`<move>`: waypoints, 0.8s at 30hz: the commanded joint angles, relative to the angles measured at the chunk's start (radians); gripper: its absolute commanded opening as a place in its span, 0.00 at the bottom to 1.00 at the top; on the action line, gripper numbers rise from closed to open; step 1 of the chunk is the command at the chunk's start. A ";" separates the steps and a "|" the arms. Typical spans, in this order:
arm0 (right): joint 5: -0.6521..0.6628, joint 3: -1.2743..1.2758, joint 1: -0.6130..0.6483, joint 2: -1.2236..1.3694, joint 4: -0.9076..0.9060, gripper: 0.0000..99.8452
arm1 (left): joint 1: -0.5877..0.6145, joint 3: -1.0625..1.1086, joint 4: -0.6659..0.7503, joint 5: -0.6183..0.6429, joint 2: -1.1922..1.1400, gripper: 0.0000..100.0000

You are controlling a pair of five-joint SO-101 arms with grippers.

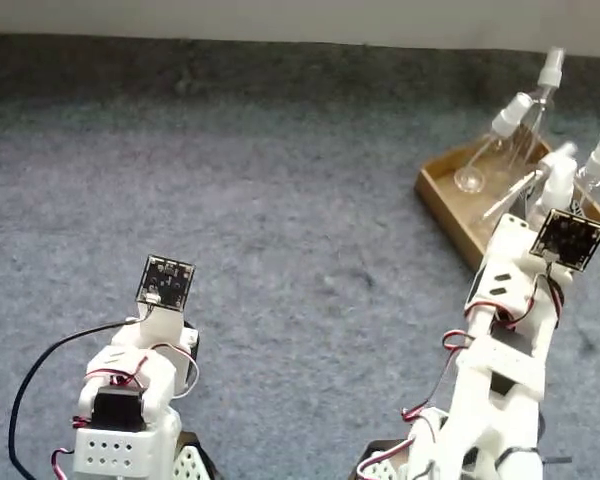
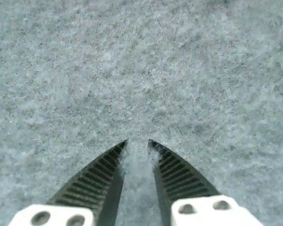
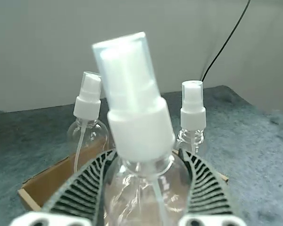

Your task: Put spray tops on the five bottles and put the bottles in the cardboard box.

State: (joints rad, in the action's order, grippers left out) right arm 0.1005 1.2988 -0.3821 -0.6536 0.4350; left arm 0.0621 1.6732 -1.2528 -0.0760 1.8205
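One grey, felt-like surface carries everything. The right arm stretches forward over it and the left arm sits folded back, well apart from it.

The cardboard box lies under and just beyond the right tool, with its brown wall showing below the ribbed fingers. That tool is closed around the round body of a clear bottle, one finger pressed on each side. The bottle stands upright in the grip, and its spray top rises past the fingertips under a clear cap.

Beyond the held bottle stand two more capped ones. A second bottle is off one finger and a third bottle off the other, each apart from the tool. From above, the glass bodies stand inside the box, ahead of the right tool.

The left tool points down at bare surface. Its dark fingers are parted only by a narrow gap at the tips, and nothing is between them.
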 commanded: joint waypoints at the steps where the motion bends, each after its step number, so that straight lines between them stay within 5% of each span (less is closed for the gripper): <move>1: -0.003 -0.062 -0.013 0.087 0.136 0.10 | 0.004 0.021 -0.003 -0.002 0.008 0.04; 9: -0.227 -0.278 -0.099 0.340 0.127 0.10 | 0.004 0.021 -0.003 -0.002 0.008 0.04; 24: -0.224 -0.484 -0.079 0.647 0.114 0.10 | 0.004 0.021 -0.003 -0.002 0.008 0.04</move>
State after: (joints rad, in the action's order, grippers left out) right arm -0.1143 0.8907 -0.4680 -0.0015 0.5516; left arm 0.0621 1.6732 -1.2528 -0.0760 1.8205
